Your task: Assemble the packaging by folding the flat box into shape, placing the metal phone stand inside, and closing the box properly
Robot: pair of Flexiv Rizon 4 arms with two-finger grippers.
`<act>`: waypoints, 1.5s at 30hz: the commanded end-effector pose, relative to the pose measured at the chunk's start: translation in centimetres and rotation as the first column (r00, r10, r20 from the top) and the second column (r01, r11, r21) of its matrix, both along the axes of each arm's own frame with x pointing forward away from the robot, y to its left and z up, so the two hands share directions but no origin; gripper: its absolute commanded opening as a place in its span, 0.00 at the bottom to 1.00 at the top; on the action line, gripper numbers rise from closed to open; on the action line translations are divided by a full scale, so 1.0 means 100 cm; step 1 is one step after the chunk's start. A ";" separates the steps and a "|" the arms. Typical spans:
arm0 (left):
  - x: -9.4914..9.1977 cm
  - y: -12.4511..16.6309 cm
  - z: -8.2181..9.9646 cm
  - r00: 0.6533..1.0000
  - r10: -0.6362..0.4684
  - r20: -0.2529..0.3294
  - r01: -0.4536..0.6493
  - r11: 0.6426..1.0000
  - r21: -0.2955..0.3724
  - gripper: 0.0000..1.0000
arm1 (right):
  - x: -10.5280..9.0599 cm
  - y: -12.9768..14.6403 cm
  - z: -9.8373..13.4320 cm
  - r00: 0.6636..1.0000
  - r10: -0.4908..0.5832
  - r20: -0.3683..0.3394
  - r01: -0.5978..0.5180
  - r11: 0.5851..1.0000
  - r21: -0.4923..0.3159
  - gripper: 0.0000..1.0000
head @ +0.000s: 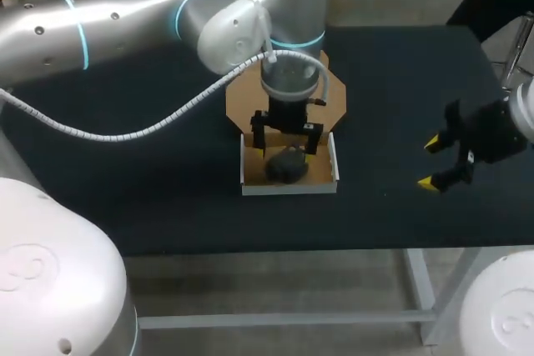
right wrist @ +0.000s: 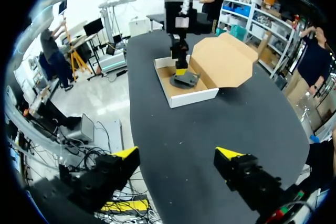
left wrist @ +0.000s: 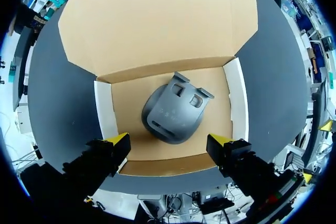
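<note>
An assembled cardboard box (head: 247, 166) with white outer walls stands mid-table, its brown lid (head: 244, 102) standing open at a tilt behind it. The dark grey metal phone stand (head: 288, 164) lies on the box floor. My left gripper (head: 288, 137) hangs open straight above the box; in the left wrist view the phone stand (left wrist: 175, 113) lies free ahead of the left gripper (left wrist: 171, 146), touching neither finger. My right gripper (head: 432, 162) is open above the bare table at the right. Its wrist view shows the right gripper (right wrist: 177, 156) well short of the box (right wrist: 191, 96) and the lid (right wrist: 226, 61).
The black table top (head: 150, 181) spreads wide on both sides of the box. Its front edge (head: 275, 249) runs just below the box. My left arm's white cable (head: 158, 127) loops over the table's left half.
</note>
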State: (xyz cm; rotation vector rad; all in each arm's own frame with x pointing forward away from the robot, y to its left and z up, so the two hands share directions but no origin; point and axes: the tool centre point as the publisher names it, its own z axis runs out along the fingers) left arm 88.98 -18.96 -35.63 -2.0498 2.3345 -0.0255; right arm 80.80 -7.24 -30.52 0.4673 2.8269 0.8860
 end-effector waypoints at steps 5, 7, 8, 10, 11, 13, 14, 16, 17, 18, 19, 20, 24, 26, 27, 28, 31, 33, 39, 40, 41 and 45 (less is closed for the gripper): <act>0.001 0.005 -0.012 0.999 0.023 -0.029 -0.024 0.998 -0.057 1.00 | 0.000 -0.001 0.000 1.000 0.001 0.001 -0.001 1.000 0.003 1.00; -0.001 0.003 -0.014 0.999 0.022 -0.036 -0.025 0.997 -0.068 1.00 | 0.000 -0.001 0.000 1.000 0.001 0.001 -0.001 1.000 0.003 1.00; -0.002 0.002 -0.015 0.999 0.022 -0.037 -0.025 0.997 -0.069 1.00 | 0.000 -0.001 0.000 1.000 0.001 0.001 -0.001 1.000 0.003 1.00; -0.005 0.000 -0.017 0.999 0.022 -0.035 -0.024 0.997 -0.071 1.00 | 0.000 -0.001 0.000 1.000 0.001 0.001 -0.001 1.000 0.003 1.00; -0.007 -0.002 -0.017 0.999 0.021 -0.035 -0.023 0.997 -0.071 1.00 | 0.000 -0.001 0.000 1.000 0.001 0.001 -0.001 1.000 0.003 1.00; -0.010 -0.004 -0.019 0.999 0.021 -0.034 -0.024 0.997 -0.068 1.00 | 0.000 -0.001 0.000 1.000 0.001 0.001 -0.001 1.000 0.003 1.00; -0.011 -0.005 -0.020 0.999 0.028 -0.037 -0.030 0.998 -0.063 1.00 | 0.000 -0.001 0.000 1.000 0.001 0.001 -0.001 1.000 0.003 1.00; -0.014 -0.007 -0.023 0.999 0.036 -0.035 -0.038 0.998 -0.056 1.00 | 0.000 -0.001 0.000 1.000 0.001 0.001 -0.001 1.000 0.003 1.00; -0.015 -0.008 -0.024 0.998 0.040 -0.037 -0.042 0.998 -0.050 1.00 | 0.000 -0.001 0.000 1.000 0.001 0.001 -0.001 1.000 0.003 1.00; -0.016 -0.008 -0.026 0.998 0.042 -0.041 -0.044 0.998 -0.051 1.00 | 0.000 -0.001 0.000 1.000 0.001 0.001 -0.001 1.000 0.003 1.00; -0.017 -0.009 -0.027 0.998 0.043 -0.043 -0.045 0.998 -0.052 1.00 | 0.000 -0.001 0.000 1.000 0.001 0.001 -0.001 1.000 0.003 1.00; -0.018 -0.010 -0.029 0.998 0.044 -0.043 -0.046 0.998 -0.052 1.00 | 0.000 -0.001 0.000 1.000 0.001 0.001 -0.001 1.000 0.003 1.00; -0.026 -0.011 -0.033 0.997 0.050 -0.055 -0.053 0.997 -0.058 1.00 | 0.000 -0.001 0.000 1.000 0.001 0.001 -0.001 1.000 0.003 1.00; -0.031 -0.011 -0.033 0.997 0.052 -0.057 -0.055 0.997 -0.059 1.00 | 0.000 -0.001 0.000 1.000 0.001 0.001 -0.001 1.000 0.003 1.00; -0.034 -0.011 -0.033 0.997 0.054 -0.060 -0.058 0.997 -0.059 1.00 | 0.000 -0.001 0.000 1.000 0.001 0.001 -0.001 1.000 0.003 1.00; -0.037 -0.011 -0.034 0.996 0.059 -0.062 -0.063 0.997 -0.055 1.00 | 0.000 -0.001 0.000 1.000 0.001 0.001 -0.001 1.000 0.003 1.00; -0.046 -0.010 -0.035 0.995 0.070 -0.064 -0.073 0.996 -0.049 1.00 | 0.000 -0.001 0.000 1.000 0.001 0.001 -0.001 1.000 0.003 1.00; -0.051 -0.009 -0.036 0.995 0.076 -0.069 -0.080 0.996 -0.047 1.00 | 0.000 -0.001 0.000 1.000 0.001 0.001 -0.001 1.000 0.003 1.00; -0.065 -0.008 -0.038 0.993 0.090 -0.074 -0.094 0.995 -0.046 1.00 | 0.000 -0.001 0.000 1.000 0.001 0.001 -0.001 1.000 0.003 1.00; -0.068 -0.008 -0.038 0.993 0.094 -0.072 -0.097 0.994 -0.044 1.00 | 0.000 -0.001 0.000 1.000 0.001 0.001 -0.001 1.000 0.003 1.00; -0.070 -0.008 -0.038 0.993 0.096 -0.072 -0.099 0.994 -0.044 1.00 | 0.000 -0.001 0.000 1.000 0.001 0.001 -0.001 1.000 0.003 1.00; -0.079 -0.008 -0.037 0.991 0.108 -0.074 -0.111 0.993 -0.039 1.00 | 0.000 -0.001 0.000 1.000 0.001 0.001 -0.001 1.000 0.003 1.00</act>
